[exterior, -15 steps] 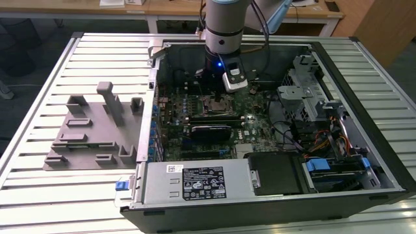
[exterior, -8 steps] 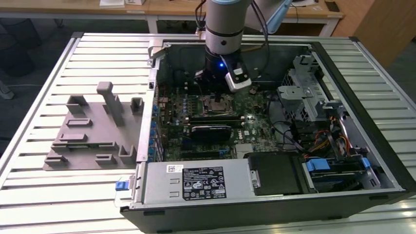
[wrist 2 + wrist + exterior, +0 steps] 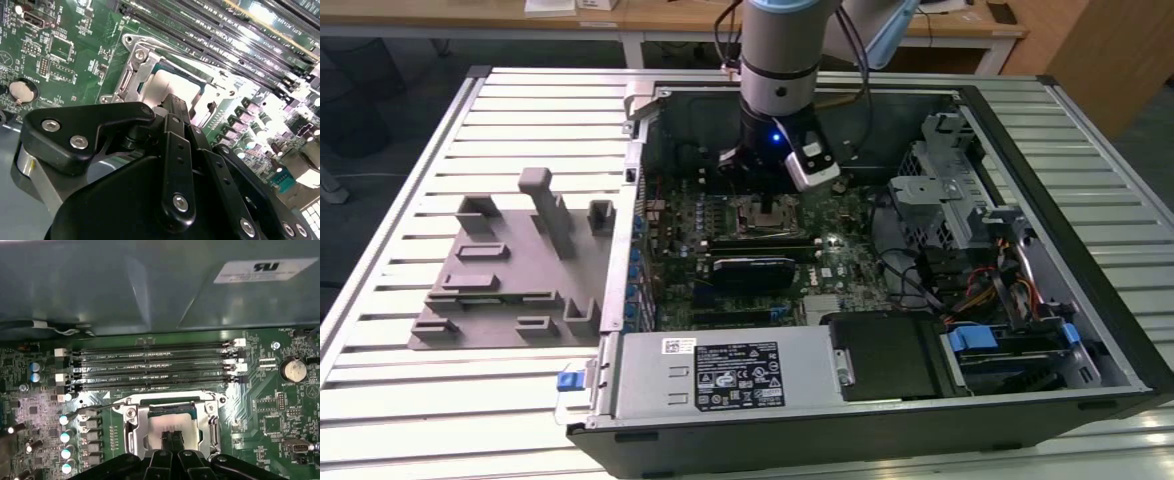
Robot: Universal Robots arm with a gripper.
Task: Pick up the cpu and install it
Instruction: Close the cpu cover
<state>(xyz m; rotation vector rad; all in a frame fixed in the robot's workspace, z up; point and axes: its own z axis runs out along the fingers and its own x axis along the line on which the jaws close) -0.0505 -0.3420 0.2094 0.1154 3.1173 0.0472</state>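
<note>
Resting in the socket (image 3: pixel 214 426), the cpu (image 3: pixel 189 432) lies beneath the clenched jaws, seemingly touching them.

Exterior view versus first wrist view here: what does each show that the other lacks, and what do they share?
The exterior view adds the grey tray, the slatted table, the arm and the whole open computer case. The first wrist view adds the coin battery and a white sticker. Shared: the hand, shut, at the motherboard socket, where the cpu lies.

Socket frame (image 3: pixel 131 432) tight around the cpu (image 3: pixel 152 432); memory slots (image 3: pixel 150 365) just beside.
</note>
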